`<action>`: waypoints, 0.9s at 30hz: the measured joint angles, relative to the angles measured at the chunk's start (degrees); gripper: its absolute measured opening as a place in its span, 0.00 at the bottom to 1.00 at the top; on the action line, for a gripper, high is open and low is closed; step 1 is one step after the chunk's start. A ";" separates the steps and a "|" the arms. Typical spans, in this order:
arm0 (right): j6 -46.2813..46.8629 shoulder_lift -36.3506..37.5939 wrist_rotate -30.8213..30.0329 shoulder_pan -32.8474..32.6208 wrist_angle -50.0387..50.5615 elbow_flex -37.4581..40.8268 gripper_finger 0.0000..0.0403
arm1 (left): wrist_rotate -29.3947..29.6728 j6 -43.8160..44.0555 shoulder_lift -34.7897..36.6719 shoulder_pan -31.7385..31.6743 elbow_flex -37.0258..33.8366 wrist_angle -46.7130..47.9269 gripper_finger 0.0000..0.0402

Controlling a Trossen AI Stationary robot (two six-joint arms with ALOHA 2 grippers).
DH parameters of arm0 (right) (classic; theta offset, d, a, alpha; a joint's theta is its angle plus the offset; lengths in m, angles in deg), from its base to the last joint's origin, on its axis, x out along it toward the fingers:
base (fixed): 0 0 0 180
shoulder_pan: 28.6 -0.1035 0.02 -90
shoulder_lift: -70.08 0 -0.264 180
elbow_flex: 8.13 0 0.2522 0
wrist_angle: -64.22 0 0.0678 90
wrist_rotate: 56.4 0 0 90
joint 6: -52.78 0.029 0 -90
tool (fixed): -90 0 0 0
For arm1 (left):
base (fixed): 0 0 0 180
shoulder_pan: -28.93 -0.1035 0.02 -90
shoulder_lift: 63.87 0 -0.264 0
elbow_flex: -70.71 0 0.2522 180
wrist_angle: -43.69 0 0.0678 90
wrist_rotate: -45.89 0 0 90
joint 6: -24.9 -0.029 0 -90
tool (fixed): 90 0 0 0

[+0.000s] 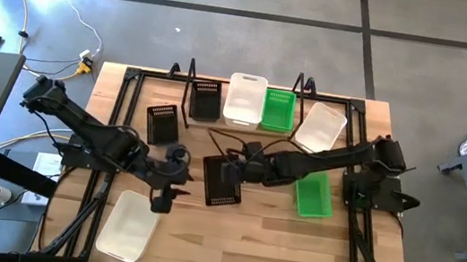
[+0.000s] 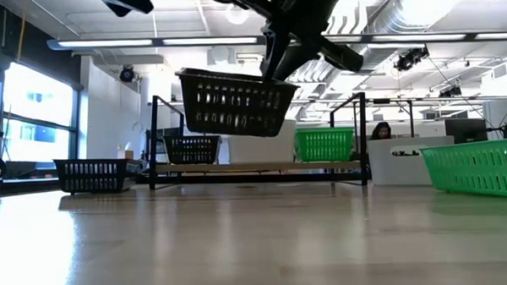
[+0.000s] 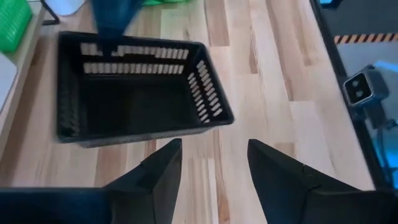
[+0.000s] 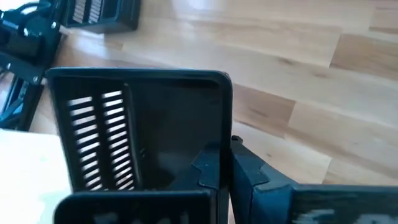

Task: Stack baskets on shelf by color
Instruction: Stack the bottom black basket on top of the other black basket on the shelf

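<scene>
A black perforated basket [image 1: 223, 182] [image 2: 235, 101] hangs above the middle of the table with my right gripper [image 1: 236, 162] [image 4: 225, 177] shut on it. My left gripper [image 1: 163, 200] [image 3: 214, 168] stands open just left of and nearer than that basket [image 3: 134, 93], touching nothing. On the shelf [image 1: 188, 78] at the far edge stand a black basket [image 1: 206, 100], a white one [image 1: 245, 99] and a green one [image 1: 278, 110]. My right gripper holds the black basket by the rim of one wall [image 4: 219, 134], close to a corner. One finger is inside the basket and one finger [image 4: 252, 177] is outside. The fingers slant down from the far right. The basket hangs clear of the table, slightly tilted [image 2: 235, 101].
A second black basket [image 1: 162, 124] sits on the table left of the shelf. A white basket [image 1: 320, 127] lies by the shelf's right end, a green one [image 1: 313, 196] at the right, another white one [image 1: 128, 224] near the front left. Black frame rails [image 1: 99, 190] line the table's sides.
</scene>
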State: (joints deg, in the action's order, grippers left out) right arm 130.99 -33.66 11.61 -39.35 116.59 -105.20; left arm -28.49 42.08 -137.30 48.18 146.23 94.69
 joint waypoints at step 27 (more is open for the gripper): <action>-3.59 0.00 0.32 5.57 -10.72 0.02 0.00 | 2.16 -12.09 -7.50 -1.10 0.00 -3.67 0.42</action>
State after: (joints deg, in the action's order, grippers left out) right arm 127.41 -33.66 11.93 -33.78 105.87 -105.18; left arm -26.33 30.00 -144.80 47.08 146.23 91.02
